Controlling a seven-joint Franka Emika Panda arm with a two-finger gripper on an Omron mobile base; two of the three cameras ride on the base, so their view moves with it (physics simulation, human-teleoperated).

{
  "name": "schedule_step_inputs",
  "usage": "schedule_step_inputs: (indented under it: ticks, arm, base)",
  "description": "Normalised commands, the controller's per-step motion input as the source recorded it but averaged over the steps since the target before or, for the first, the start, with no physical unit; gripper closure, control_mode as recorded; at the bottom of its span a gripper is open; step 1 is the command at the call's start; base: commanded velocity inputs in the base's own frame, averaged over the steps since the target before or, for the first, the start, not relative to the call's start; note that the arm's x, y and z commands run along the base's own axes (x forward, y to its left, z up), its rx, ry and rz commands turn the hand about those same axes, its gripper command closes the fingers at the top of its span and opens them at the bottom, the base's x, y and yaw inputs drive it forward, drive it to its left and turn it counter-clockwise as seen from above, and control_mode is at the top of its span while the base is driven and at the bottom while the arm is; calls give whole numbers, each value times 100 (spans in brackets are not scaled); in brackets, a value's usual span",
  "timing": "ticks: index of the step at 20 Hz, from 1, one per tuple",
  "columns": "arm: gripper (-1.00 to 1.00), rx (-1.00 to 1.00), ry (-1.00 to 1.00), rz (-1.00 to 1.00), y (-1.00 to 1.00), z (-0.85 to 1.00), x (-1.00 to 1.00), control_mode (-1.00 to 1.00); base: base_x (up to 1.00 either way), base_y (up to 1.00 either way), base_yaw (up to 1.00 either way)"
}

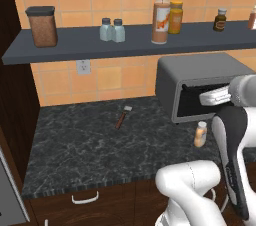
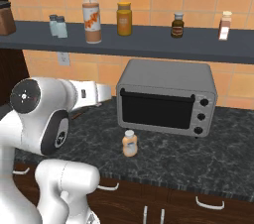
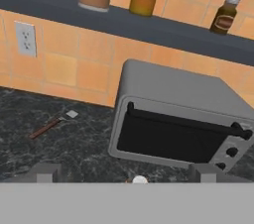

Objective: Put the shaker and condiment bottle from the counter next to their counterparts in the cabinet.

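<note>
My pincer [image 3: 126,174]: released, holding nothing; the two finger tips stand wide apart at the bottom of the hand view, aimed over the desk toward the toaster oven.
Condiment bottle [image 2: 130,143]: upright on the desk [image 1: 85,140], just in front of the toaster oven's lower left corner in the right base view; its white cap peeks up between my finger tips in the hand view [image 3: 140,180].
Shakers [image 1: 112,30]: two alike, pale blue-grey with grey caps, standing side by side and touching or nearly so on the cabinet shelf [image 1: 75,45], left of the tall pourer bottle.
Mustard-yellow bottle [image 2: 124,19]: on the shelf, just right of the tall pourer bottle [image 2: 91,14].
Toaster oven [image 2: 166,96]: grey, door closed, at the back of the desk under the shelf.
Brown-filled canister [image 1: 42,26]: at the shelf's left end.
Small dark brown jar [image 2: 177,25]: on the shelf, right of the yellow bottle.
Small brush or spatula [image 1: 122,116]: lying flat on the desk, left of the oven.
</note>
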Motion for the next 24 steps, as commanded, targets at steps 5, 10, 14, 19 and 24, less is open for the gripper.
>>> schedule_step_inputs:
  ticks: [5, 10, 14, 19, 24]
  arm:
    - [-100, 0, 0, 0, -78, -34, -27, -100]
    - [-100, 0, 0, 0, -69, -37, -20, -100]
    - [-100, 0, 0, 5, -31, -28, 8, -100]
    - [-100, 0, -3, 24, -1, 0, 17, -100]
    - [-100, 0, -4, 30, -20, -3, 7, -100]
  base:
    - [0, 0, 0]
    - [0, 0, 0]
    - [0, 0, 0]
    - [0, 0, 0]
    - [0, 0, 0]
